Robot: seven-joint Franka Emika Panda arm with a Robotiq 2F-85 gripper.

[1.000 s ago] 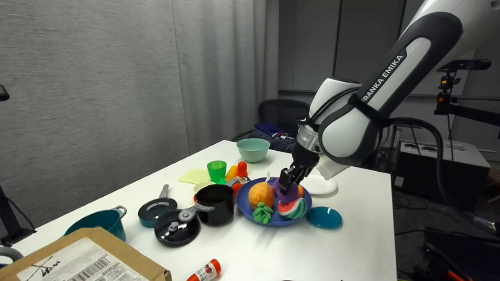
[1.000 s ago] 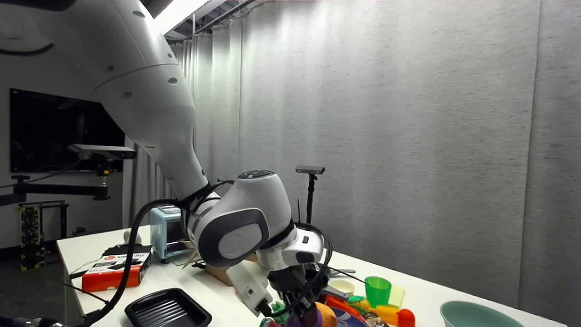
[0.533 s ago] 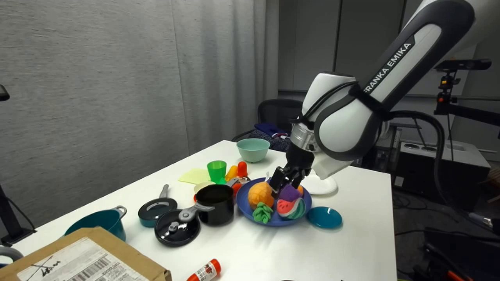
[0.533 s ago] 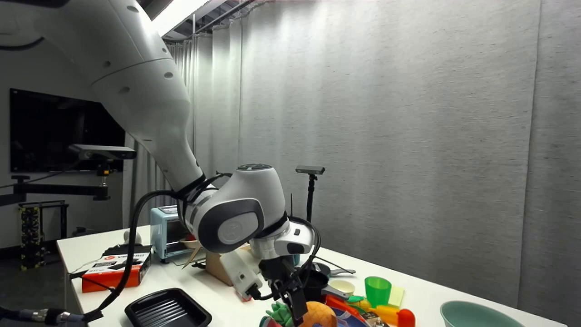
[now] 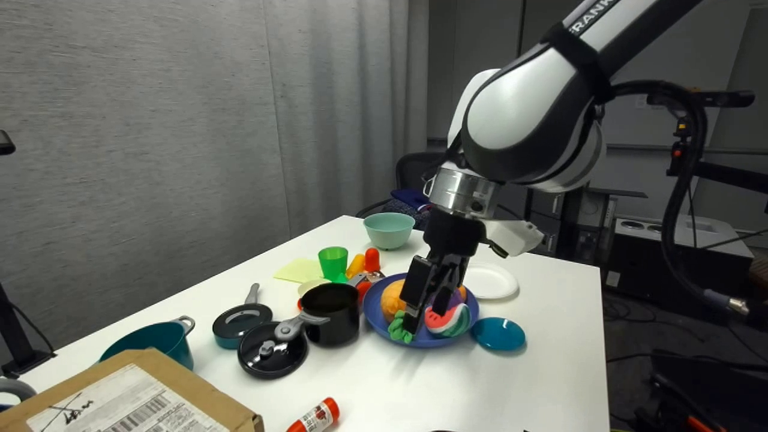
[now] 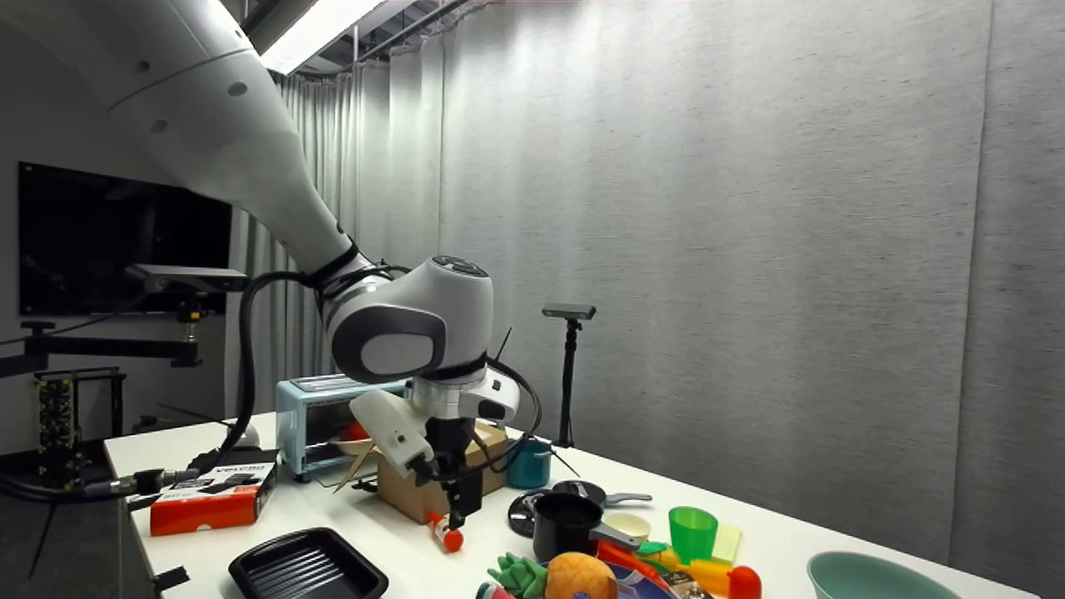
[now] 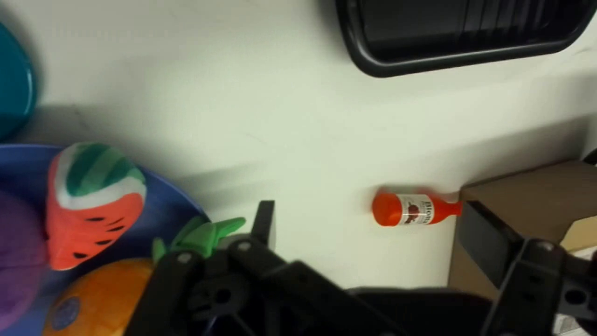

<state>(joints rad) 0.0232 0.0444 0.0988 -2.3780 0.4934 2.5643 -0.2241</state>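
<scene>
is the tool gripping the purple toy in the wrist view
No, the tool stands open with its fingers wide apart, and the purple toy lies outside them in the blue dish.

White-and-black arm (image 5: pixel 510 117), black end effector (image 7: pixel 373 228)

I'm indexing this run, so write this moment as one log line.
gripper: open, empty, above table | blue dish: toy pineapple, toy watermelon, purple toy | red bottle: lying beside cardboard box

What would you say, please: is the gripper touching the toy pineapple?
Apart: an exterior view plainly shows white table between the gripper and the toy pineapple.
</scene>
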